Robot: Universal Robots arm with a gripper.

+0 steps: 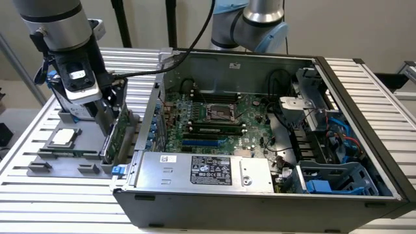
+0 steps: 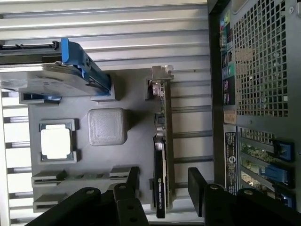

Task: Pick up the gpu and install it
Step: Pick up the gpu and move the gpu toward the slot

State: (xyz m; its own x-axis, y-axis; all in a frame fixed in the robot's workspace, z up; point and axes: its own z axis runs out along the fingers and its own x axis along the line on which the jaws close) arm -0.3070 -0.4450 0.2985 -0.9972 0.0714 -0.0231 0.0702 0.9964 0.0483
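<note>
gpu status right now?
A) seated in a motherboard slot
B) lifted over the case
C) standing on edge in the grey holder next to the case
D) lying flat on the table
C: the gpu stands on edge in the grey holder beside the case, with the open gripper straddling it.

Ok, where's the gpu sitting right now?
On the exterior view's left, the gpu stands on edge in the gray tray, right beside the open computer case, with the gripper over it.
</note>
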